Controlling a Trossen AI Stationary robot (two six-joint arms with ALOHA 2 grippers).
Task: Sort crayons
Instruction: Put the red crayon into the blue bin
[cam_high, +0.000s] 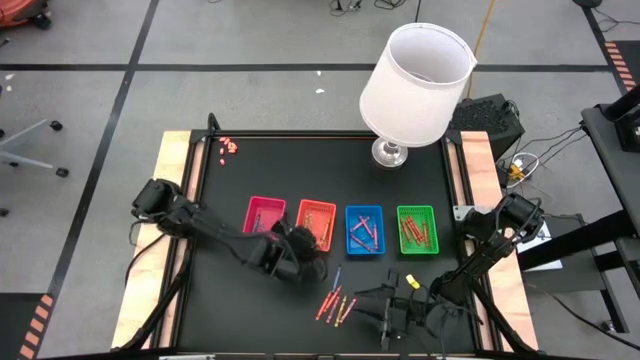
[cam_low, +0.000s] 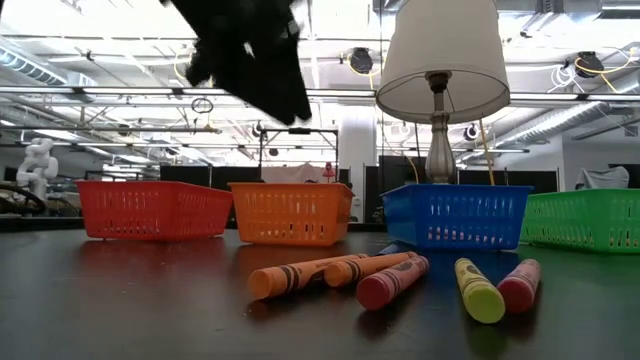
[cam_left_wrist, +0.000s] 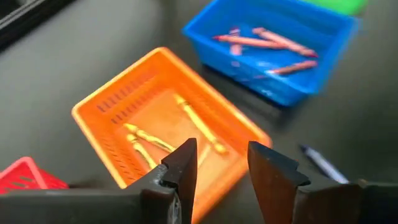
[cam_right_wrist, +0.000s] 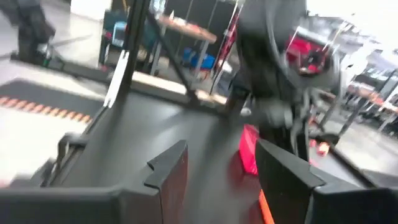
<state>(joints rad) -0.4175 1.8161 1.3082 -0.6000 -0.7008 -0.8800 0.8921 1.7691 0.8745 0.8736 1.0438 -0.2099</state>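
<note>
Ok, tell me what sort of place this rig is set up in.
Most likely a robotics lab or workshop, not a home. The black work table stands on a grey floor marked with dark tape lines, the low view shows an open industrial ceiling with pipes and lights, and cables trail beside the table.

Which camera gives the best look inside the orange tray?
The left wrist view: it looks down into the orange tray and shows yellowish crayons lying inside. The high view shows it small; the low view shows only its side wall; the right wrist view shows only a sliver, if any.
</note>
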